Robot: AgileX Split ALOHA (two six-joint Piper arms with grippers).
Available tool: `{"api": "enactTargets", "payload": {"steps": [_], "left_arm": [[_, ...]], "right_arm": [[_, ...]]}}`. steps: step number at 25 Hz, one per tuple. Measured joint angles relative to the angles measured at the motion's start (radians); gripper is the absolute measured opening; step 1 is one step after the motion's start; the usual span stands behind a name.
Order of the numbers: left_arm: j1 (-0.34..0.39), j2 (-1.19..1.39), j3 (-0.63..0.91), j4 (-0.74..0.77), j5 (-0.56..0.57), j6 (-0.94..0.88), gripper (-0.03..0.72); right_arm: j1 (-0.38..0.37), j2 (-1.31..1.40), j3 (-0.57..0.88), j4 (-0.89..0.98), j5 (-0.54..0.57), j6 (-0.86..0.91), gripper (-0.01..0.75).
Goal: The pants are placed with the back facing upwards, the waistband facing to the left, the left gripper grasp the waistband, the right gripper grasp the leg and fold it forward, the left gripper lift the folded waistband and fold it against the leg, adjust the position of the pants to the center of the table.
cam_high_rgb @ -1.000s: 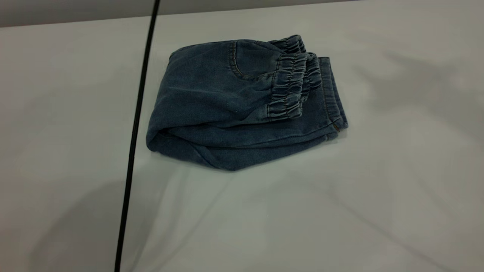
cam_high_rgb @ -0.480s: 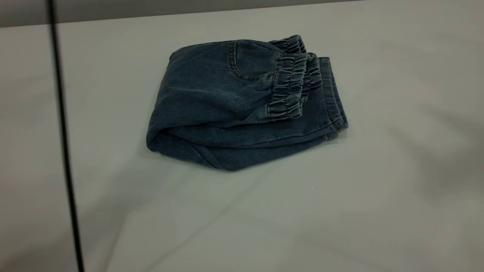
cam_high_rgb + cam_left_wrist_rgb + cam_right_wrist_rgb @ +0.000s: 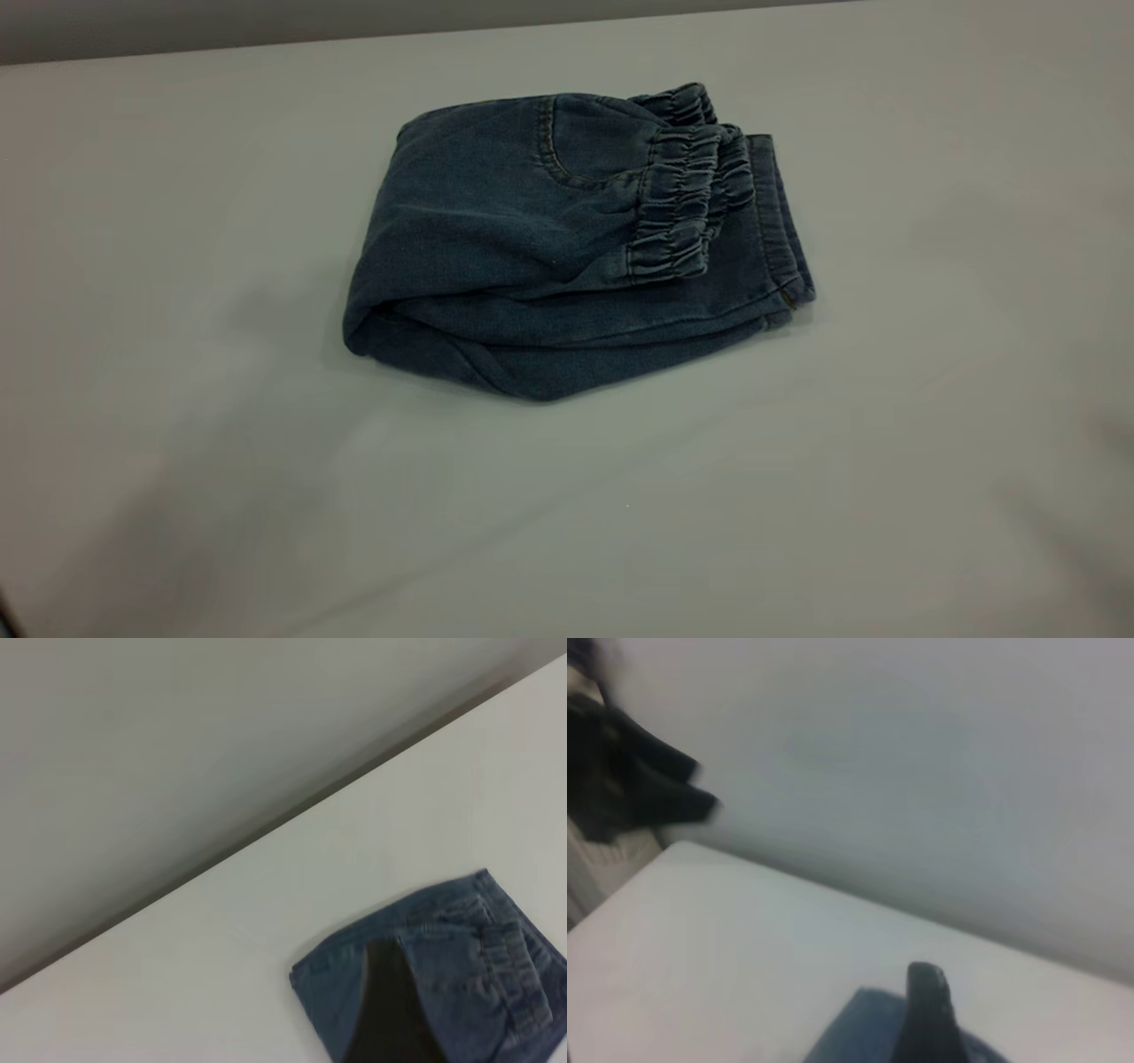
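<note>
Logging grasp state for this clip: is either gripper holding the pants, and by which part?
Nothing is held. The folded pants lie free on the table, no gripper touching them.

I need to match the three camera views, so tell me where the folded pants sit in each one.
Exterior view: the pants lie folded slightly above the picture's centre, on the table.
Left wrist view: the pants fill the lower right corner, partly behind a dark finger.
Right wrist view: only a blue strip of the pants shows at the bottom edge.
Shared landmark: the table's far edge.
</note>
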Motion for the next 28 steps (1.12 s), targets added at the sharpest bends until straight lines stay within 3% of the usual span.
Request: {"api": "enactTargets", "payload": {"steps": [9, 14, 28], "left_arm": [[0.000, -0.415, 0.368, -0.082, 0.000, 0.000, 0.433], [0.000, -0.597, 0.542, -0.082, -0.001, 0.003, 0.433], [0.000, -0.855, 0.902, -0.127, -0.003, 0.005, 0.433]], "right_arm": [[0.000, -0.253, 0.260, 0.105, -0.001, -0.007, 0.447], [0.000, -0.404, 0.379, 0.073, 0.000, -0.066, 0.447], [0.000, -0.729, 0.753, -0.017, 0.000, -0.042, 0.447]]}}
